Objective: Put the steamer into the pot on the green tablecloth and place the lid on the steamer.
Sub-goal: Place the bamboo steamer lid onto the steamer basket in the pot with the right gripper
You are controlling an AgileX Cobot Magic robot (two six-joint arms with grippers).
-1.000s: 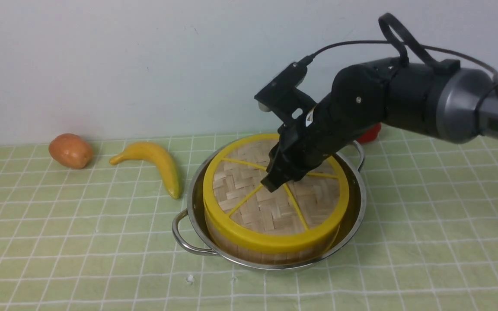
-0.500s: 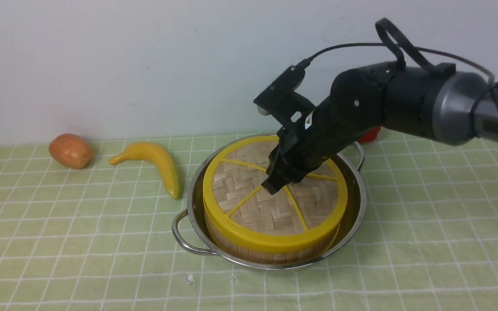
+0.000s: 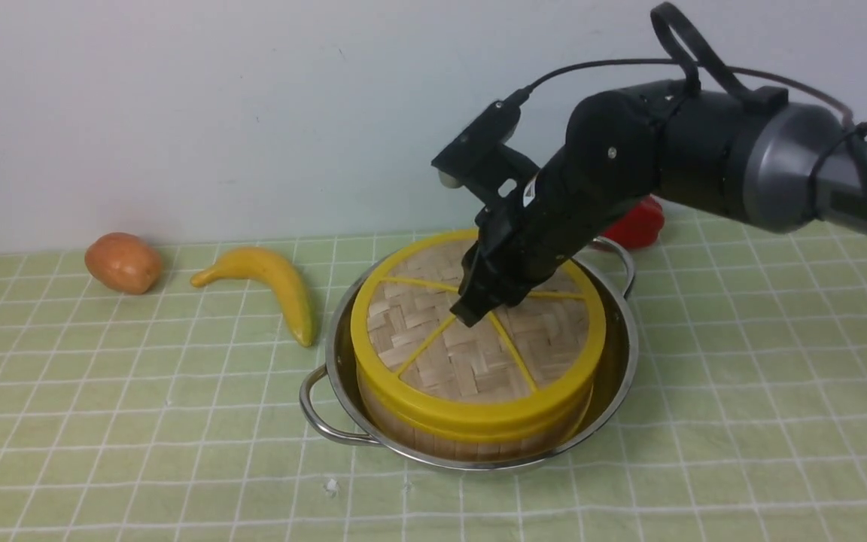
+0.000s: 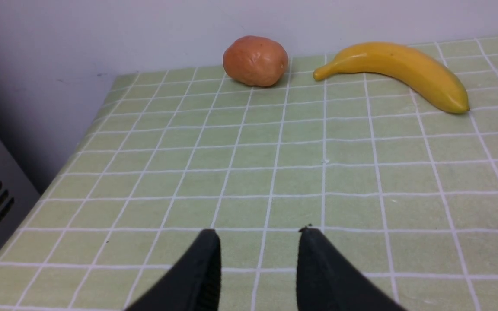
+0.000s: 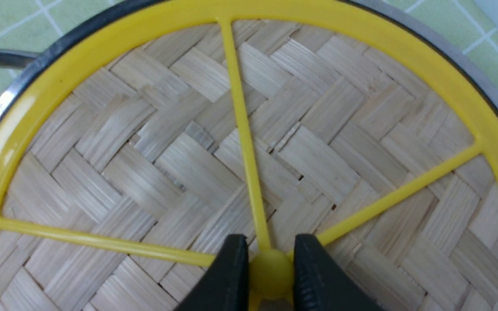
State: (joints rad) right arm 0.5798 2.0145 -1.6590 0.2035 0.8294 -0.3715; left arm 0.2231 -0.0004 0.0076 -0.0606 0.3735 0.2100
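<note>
Lid lifted a little again, knob pinched by the right arm

The right gripper point(image 5: 270, 270) has its jaws pinching the yellow knob of the lid point(image 3: 471, 339), and since a moment ago it has risen slightly, so the lid now sits looser over the steamer point(image 3: 471, 436) inside the pot point(image 3: 618, 354) on the green tablecloth point(image 3: 140, 421). I think the lid is being reseated. The left gripper point(image 4: 259, 268) hangs with jaws spread, holding nothing.

Woven-bamboo lid point(image 3: 471, 339) — shiny steel pot point(image 3: 614, 376)
</note>
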